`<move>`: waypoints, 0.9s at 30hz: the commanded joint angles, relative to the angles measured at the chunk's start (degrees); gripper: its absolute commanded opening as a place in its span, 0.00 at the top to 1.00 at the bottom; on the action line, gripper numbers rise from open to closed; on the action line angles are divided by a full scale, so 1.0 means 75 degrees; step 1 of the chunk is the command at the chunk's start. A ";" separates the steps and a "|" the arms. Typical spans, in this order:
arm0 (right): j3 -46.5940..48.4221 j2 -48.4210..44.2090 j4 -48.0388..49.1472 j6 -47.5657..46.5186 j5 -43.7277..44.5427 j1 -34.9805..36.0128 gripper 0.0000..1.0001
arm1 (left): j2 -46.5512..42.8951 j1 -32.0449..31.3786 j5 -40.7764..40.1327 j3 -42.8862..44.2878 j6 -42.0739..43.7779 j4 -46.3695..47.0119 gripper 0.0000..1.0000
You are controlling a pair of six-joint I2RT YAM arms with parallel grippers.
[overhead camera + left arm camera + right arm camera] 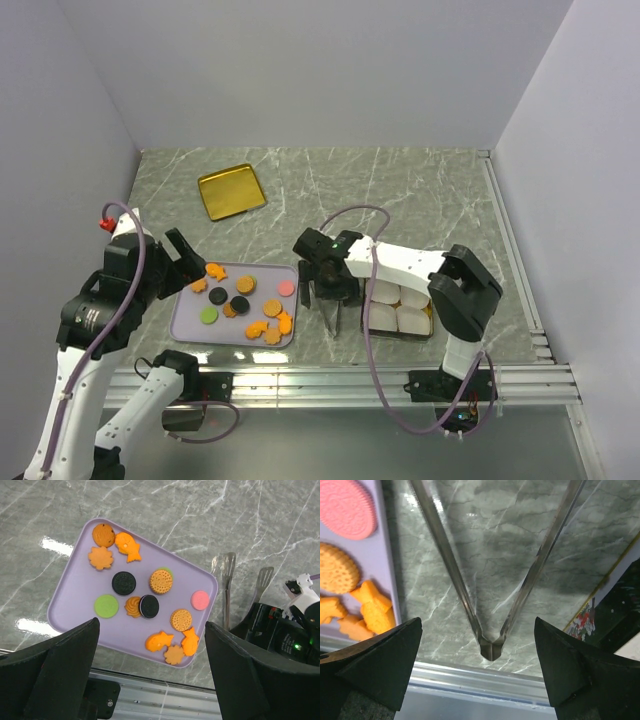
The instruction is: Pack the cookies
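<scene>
The cookies (241, 304) lie on a lavender tray (183, 322): orange rounds, fish and flower shapes, two black discs, a green one and a pink one. In the left wrist view the cookies (161, 581) are spread over the tray (75, 595). My left gripper (185, 262) hovers open above the tray's left end, its fingers empty (151, 625). Metal tongs (333, 310) lie on the table just right of the tray. My right gripper (333, 290) hangs open over them, with the tongs' hinge (490, 647) between its fingers and untouched.
A metal box (432, 322) holding white paper cups (400, 308) sits right of the tongs. A gold tray (231, 190) lies at the back left. The table's aluminium front rail (330, 378) runs close below the tray and the tongs.
</scene>
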 commanded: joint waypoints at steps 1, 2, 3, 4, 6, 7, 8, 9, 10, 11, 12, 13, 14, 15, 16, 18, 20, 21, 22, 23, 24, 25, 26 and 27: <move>0.0395 0.0345 0.0030 0.0189 0.0281 -0.0002 0.00 | 0.0151 -0.0023 0.0151 -0.0058 0.0278 0.0327 0.08; 0.0477 0.0439 0.0007 0.0189 0.0316 -0.0002 0.00 | 0.0175 -0.0023 0.0174 -0.0046 0.0302 0.0339 0.08; 0.0547 0.0649 -0.0040 0.0212 0.0386 -0.0002 0.00 | 0.0198 -0.0023 0.0175 -0.0023 0.0314 0.0327 0.08; 0.0687 0.0755 -0.0052 0.0212 0.0434 -0.0013 0.00 | 0.0198 -0.0023 0.0186 -0.0011 0.0314 0.0316 0.08; 0.0852 0.1036 -0.0076 0.0247 0.0609 -0.0025 0.00 | 0.0187 -0.0035 0.0186 0.0012 0.0337 0.0234 0.08; 0.0888 0.1107 -0.0064 0.0248 0.0668 -0.0048 0.00 | 0.0175 -0.0070 0.0186 0.0013 0.0337 0.0222 0.08; 0.0946 0.1166 -0.0075 0.0294 0.0808 -0.0072 0.00 | 0.0163 -0.0093 0.0163 0.0013 0.0349 0.0187 0.08; 0.0958 0.1259 -0.0041 0.0341 0.0855 -0.0130 0.00 | 0.0152 -0.0117 0.0128 0.0001 0.0349 0.0152 0.08; 0.0912 0.1283 0.0006 0.0376 0.0902 -0.0177 0.00 | 0.0152 -0.0175 0.0081 -0.0011 0.0361 0.0140 0.08; 0.0877 0.1284 0.0099 0.0423 0.0972 -0.0212 0.00 | 0.0152 -0.0199 0.0058 -0.0011 0.0372 0.0105 0.08; 0.0841 0.1261 0.0158 0.0493 0.0996 -0.0271 0.00 | 0.0163 -0.0234 -0.0001 -0.0011 0.0372 0.0093 0.08; 0.0748 0.1237 0.0263 0.0528 0.1020 -0.0329 0.00 | 0.0175 -0.0280 -0.0013 0.0012 0.0372 0.0093 0.08; 0.0724 0.1202 0.0311 0.0540 0.1078 -0.0353 0.00 | 0.0198 -0.0281 -0.0013 0.0013 0.0372 0.0093 0.08; 0.0689 0.1167 0.0358 0.0564 0.1090 -0.0377 0.00 | 0.0222 -0.0293 -0.0013 0.0024 0.0372 0.0093 0.08; 0.0642 0.1155 0.0404 0.0564 0.1102 -0.0400 0.00 | 0.0233 -0.0304 -0.0013 0.0024 0.0372 0.0116 0.08; 0.0560 0.1096 0.0580 0.0587 0.1067 -0.0377 0.01 | 0.0257 -0.0316 -0.0001 0.0013 0.0372 0.0139 0.08; 0.0280 0.1015 0.0966 0.0587 0.1043 -0.0377 0.02 | 0.0280 -0.0316 0.0022 0.0001 0.0361 0.0163 0.08; 0.0139 0.0933 0.1107 0.0599 0.1020 -0.0388 0.03 | 0.0304 -0.0316 0.0022 0.0012 0.0361 0.0175 0.08; -0.0094 0.0921 0.1282 0.0599 0.1020 -0.0388 0.05 | 0.0304 -0.0316 0.0034 0.0024 0.0361 0.0163 0.09; -0.0189 0.0909 0.1365 0.0576 0.1008 -0.0388 0.06 | 0.0304 -0.0316 0.0022 0.0036 0.0349 0.0152 0.09; -0.0376 0.0909 0.1435 0.0576 0.0985 -0.0388 0.07 | 0.0304 -0.0316 0.0022 0.0048 0.0349 0.0128 0.09; -0.0459 0.0920 0.1494 0.0576 0.0869 -0.0388 0.07 | 0.0292 -0.0316 0.0022 0.0048 0.0349 0.0128 0.09; -0.0518 0.0909 0.1576 0.0599 0.0833 -0.0365 0.07 | 0.0281 -0.0316 0.0022 0.0036 0.0337 0.0093 0.09; -0.0681 0.0874 0.1635 0.0634 0.0786 -0.0353 0.07 | 0.0246 -0.0316 0.0022 0.0013 0.0337 0.0081 0.09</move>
